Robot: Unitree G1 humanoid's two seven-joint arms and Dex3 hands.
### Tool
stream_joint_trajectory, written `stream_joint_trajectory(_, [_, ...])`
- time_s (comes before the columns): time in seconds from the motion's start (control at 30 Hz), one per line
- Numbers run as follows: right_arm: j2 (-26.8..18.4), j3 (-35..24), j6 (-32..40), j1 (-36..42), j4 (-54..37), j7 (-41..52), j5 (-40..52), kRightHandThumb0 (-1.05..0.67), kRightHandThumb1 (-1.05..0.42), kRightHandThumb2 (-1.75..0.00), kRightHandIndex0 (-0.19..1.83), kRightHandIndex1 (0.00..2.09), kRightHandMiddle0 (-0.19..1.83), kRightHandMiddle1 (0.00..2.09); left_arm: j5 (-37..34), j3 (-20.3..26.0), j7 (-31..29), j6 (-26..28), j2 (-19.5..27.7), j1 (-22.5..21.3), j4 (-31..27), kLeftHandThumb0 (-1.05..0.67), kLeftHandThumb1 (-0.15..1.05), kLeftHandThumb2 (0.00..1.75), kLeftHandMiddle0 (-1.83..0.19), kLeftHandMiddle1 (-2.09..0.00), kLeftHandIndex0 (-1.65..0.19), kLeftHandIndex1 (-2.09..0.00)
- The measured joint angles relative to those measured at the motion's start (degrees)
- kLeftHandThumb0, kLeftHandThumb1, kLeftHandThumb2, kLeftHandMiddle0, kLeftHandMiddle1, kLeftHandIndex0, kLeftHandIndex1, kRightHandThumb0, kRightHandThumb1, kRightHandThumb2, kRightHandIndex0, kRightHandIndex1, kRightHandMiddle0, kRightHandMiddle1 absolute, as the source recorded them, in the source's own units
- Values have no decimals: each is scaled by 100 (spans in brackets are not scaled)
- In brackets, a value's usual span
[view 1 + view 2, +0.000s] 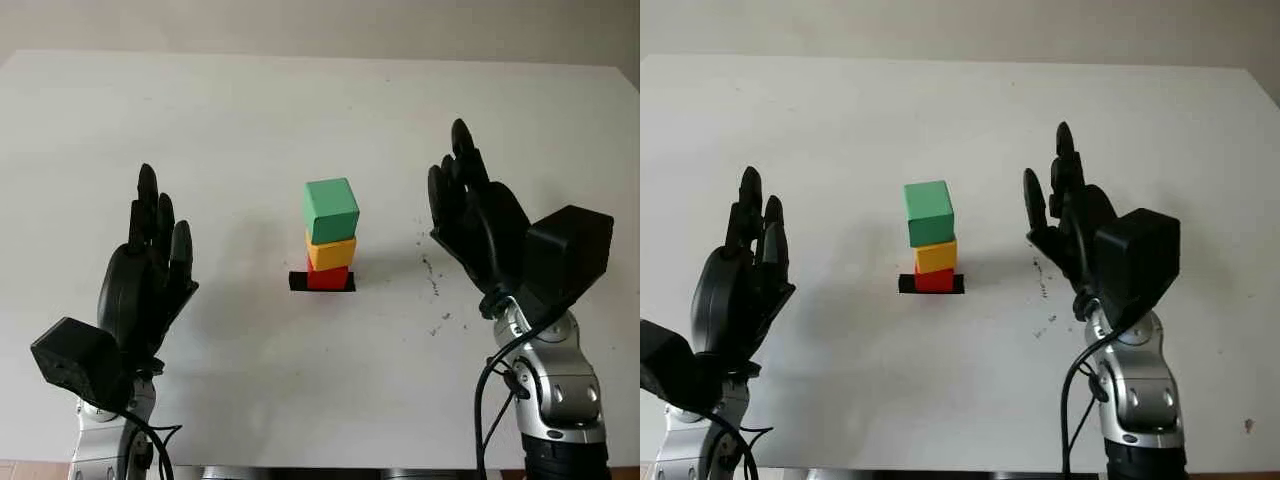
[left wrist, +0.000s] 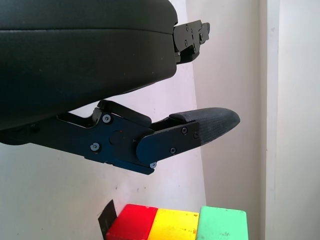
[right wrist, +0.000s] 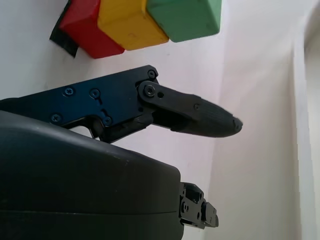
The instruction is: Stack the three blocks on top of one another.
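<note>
A white desk (image 1: 250,110) fills the scene, dark specks (image 1: 437,290) toward 3 o'clock, a pale wall (image 1: 320,25) at 12.

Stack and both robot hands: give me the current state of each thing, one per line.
Red cube block: bottom of stack, on black square mark.
Yellow cube block: on the red one.
Green cube block: on top, turned slightly askew.
Left robot hand: open, left of stack, apart from it.
Right robot hand: open, right of stack, apart from it.
</note>
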Motion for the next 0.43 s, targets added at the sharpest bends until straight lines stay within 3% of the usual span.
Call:
stream_joint_trajectory(0.23, [260,157,-251,626,-52,-160,-55,-55,-105,-68,-19,0,-19,0,116,14,380,-81,-201,-173,208,-65,105,65,19,-4,19,0])
stream_joint_trajectory(0.43, [334,183,-225,837,-387,-218,-8,-58,-105,-66,-19,0,-19,0,-62,42,248,-288,-239,-281,537,-68,105,65,17,-5,19,0])
